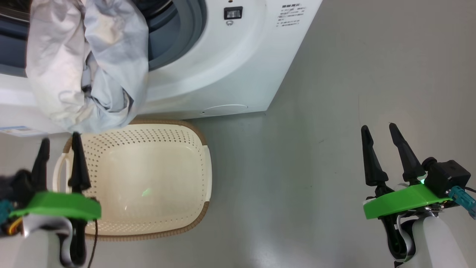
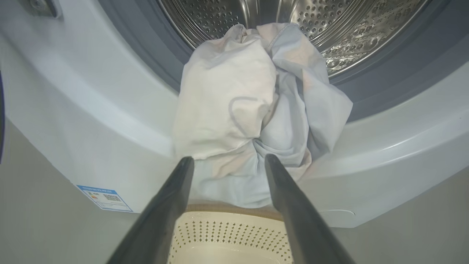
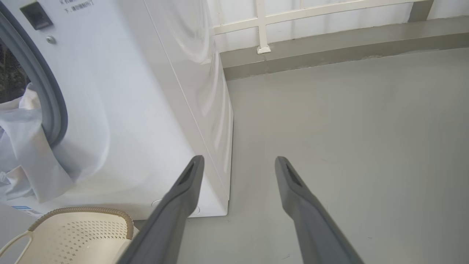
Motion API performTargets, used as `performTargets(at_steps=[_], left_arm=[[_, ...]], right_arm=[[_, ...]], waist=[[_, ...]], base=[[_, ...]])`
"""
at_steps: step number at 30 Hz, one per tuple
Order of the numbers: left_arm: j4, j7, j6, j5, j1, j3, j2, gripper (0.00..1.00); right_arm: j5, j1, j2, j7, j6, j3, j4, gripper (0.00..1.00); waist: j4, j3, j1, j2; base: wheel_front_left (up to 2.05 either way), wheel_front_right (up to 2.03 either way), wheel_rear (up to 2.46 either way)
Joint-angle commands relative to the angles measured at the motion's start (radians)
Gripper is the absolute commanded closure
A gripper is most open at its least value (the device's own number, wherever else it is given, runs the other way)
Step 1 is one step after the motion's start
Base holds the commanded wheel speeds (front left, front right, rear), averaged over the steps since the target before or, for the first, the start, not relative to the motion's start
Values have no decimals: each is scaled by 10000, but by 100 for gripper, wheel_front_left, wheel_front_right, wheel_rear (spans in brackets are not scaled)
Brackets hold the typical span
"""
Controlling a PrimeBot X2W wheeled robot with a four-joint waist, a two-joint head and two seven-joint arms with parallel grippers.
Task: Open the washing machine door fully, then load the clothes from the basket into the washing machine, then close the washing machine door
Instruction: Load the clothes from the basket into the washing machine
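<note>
Two released: left end effector (image 1: 60,137), right end effector (image 1: 378,126) | clothes (image 1: 74,63) hanging from washing machine (image 1: 230,67)

Clothes (image 1: 74,63) across the lip of the washing machine (image 1: 223,67) (half out), basket (image 1: 156,139) just below.

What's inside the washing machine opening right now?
A pale garment bunched over the gasket, hanging out toward the basket. Steel drum behind; the cloth hides the drum floor.

Head cam looked fwd/down over basket (image 1: 148,167) + washer (image 1: 230,67) front. I had L wrist cam close on drum (image 2: 205,18) mouth; R wrist cam faced floor (image 3: 348,128) beside washer. All 3 shared basket rim.
</note>
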Motion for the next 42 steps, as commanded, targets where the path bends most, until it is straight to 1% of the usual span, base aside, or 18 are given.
performTargets(at_steps=[1, 5, 9, 18, 26, 37, 42], left_arm=[[-436, -53, -25, 75, 370, 421, 215, 0], [-921, -53, -25, 114, 1041, 566, 69, 0], [-1162, -53, -25, 126, 1295, 650, -14, 0], [-959, -53, -25, 110, 1192, 635, 7, 0], [105, -53, -25, -76, 437, 309, 206, 0], [2305, -53, -25, -247, -1177, -364, 534, 0], [3169, -53, -25, -499, -1949, -369, 710, 0]], right_arm=[[-73, 258, -5, -118, 16, 202, -216, 0], [-75, 280, -5, -119, 16, 203, -222, 0], [-71, 281, -5, -119, 16, 195, -219, 0], [-57, 207, -5, -119, 16, 217, -233, 0], [16, 88, -5, -119, 16, 257, -299, 0], [84, -96, -5, -119, 16, 333, -323, 0], [114, -172, -5, -119, 16, 444, -332, 0]], waist=[[-5, -17, 0, 0], [-10, -44, 0, 0], [8, -39, 0, 0], [-23, 35, 0, 0], [-42, 302, 0, 0], [-134, 605, 0, 0], [-229, 723, 0, 0]], base=[[0, 0, 0], [0, 0, 0], [0, 0, 0], [0, 0, 0], [0, 0, 0], [0, 0, 0], [0, 0, 0]])
